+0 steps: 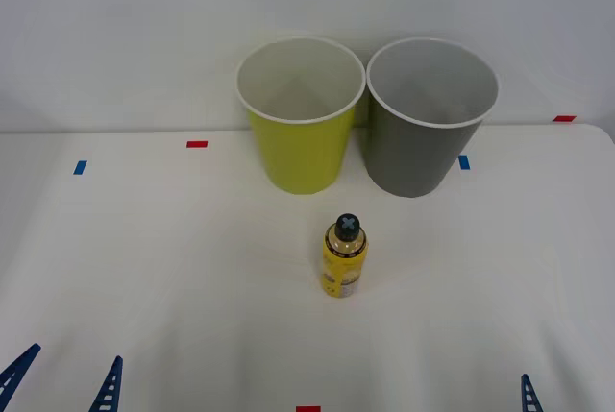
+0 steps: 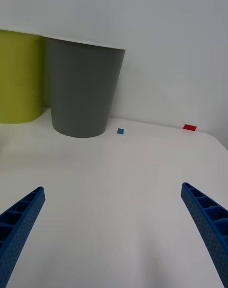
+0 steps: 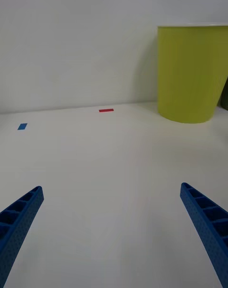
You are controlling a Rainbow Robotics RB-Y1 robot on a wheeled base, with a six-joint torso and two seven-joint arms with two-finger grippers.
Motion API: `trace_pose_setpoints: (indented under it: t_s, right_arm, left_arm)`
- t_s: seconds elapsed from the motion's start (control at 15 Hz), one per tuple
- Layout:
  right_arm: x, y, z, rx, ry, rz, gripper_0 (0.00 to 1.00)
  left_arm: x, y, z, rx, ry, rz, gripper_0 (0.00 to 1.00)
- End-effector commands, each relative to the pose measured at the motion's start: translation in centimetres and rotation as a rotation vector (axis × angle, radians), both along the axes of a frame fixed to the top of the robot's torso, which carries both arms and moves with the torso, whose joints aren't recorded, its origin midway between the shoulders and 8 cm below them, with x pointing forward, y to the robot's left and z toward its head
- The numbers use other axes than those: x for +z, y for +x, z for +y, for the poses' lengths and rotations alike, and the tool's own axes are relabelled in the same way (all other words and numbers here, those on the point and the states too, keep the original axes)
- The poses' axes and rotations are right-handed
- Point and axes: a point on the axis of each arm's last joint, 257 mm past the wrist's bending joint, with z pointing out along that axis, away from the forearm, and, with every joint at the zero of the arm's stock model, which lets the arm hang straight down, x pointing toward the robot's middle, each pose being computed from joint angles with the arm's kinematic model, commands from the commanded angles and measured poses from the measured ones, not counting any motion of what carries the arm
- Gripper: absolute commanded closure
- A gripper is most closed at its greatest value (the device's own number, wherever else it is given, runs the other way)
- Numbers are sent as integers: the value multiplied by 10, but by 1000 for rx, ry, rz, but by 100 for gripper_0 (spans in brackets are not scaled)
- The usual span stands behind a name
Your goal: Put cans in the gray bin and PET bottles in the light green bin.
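PET bottle (image 1: 344, 256): upright on the table (image 1: 173, 268), just before the light green bin (image 1: 299, 114) and gray bin (image 1: 430, 114), which stand side by side. Left gripper (image 1: 63, 381) and right gripper (image 2: 114, 231): spread wide, holding nothing, low at the near table edge.

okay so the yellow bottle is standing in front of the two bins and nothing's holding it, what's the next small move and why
Probably bring one claw in over the yellow bottle to grasp it. It stands upright and untouched on the table, in front of the light green bin where it belongs. The left claw and right claw are both open and low at the near edge; neither is clearly closer.
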Motion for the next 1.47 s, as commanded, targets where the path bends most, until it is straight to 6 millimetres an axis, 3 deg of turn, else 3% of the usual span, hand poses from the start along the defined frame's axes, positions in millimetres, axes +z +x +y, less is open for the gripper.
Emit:
trace_pose_setpoints:
  t_s: [0.07, 1.47]
  right_arm:
    - [0, 0, 0, 0, 0, 0, 0]
    - [0, 0, 0, 0, 0, 0, 0]
  left_arm:
    - [0, 0, 0, 0, 0, 0, 0]
    - [0, 0, 0, 0, 0, 0, 0]
